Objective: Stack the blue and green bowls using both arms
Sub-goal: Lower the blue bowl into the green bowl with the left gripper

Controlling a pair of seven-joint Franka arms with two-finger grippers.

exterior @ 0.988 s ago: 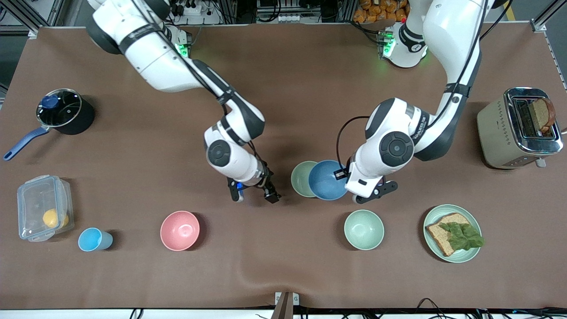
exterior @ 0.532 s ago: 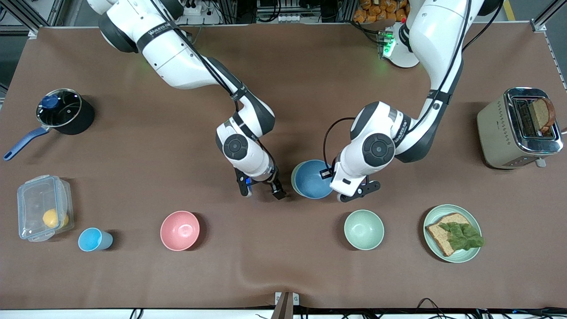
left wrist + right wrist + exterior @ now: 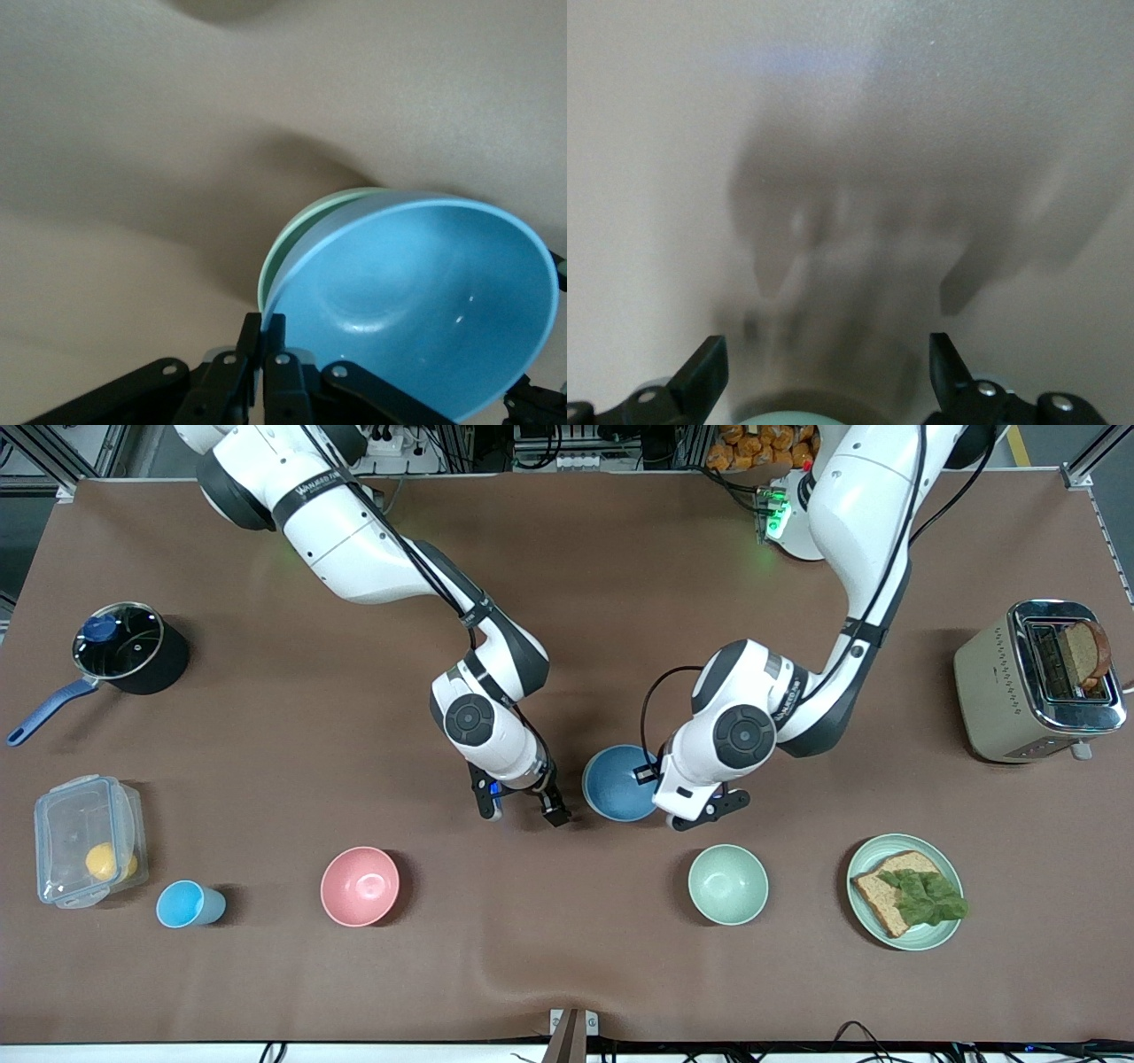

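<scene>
You are at the nesting step: your left pincer (image 3: 262, 354) pinches the blue bowl (image 3: 620, 784) over the green bowl (image 3: 306, 232), your right pincer (image 3: 523, 808) waits spread just beside them, so next lower and release.

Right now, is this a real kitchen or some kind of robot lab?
Most likely a robot lab dressed up like a kitchen: a toaster, a pot and bowls sit on a brown-covered table, with cables and metal framing along its edge.
</scene>
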